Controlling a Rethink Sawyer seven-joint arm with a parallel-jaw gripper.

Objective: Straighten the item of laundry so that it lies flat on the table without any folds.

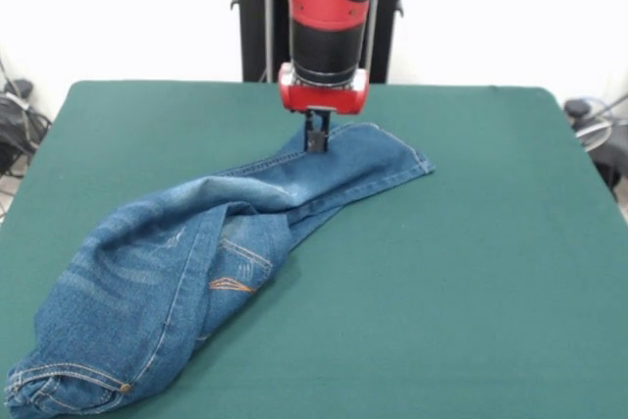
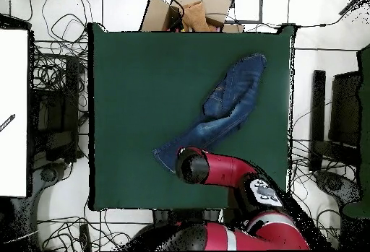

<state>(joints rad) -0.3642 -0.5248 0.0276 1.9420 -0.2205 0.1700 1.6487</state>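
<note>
The item of laundry (image 1: 186, 272), a small pair of blue jeans, lies crumpled across the green table (image 1: 471, 272). Its waistband sits toward the near left corner, and one leg runs up to a hem at the middle right. The other leg is folded over the seat, with tan pocket stitching showing. My gripper (image 1: 316, 140) comes straight down onto the far edge of the stretched leg, its fingers pinched together on the denim. In the overhead view the jeans (image 2: 227, 105) lie diagonally on the table (image 2: 130, 83), and the arm's wrist (image 2: 191, 166) hides the gripper.
The jeans' waistband stops a little short of the table's near left edge. Off the table there are a cardboard box (image 2: 189, 9) beyond one end, a white surface (image 2: 13, 112) to one side, and cables and dark equipment around it.
</note>
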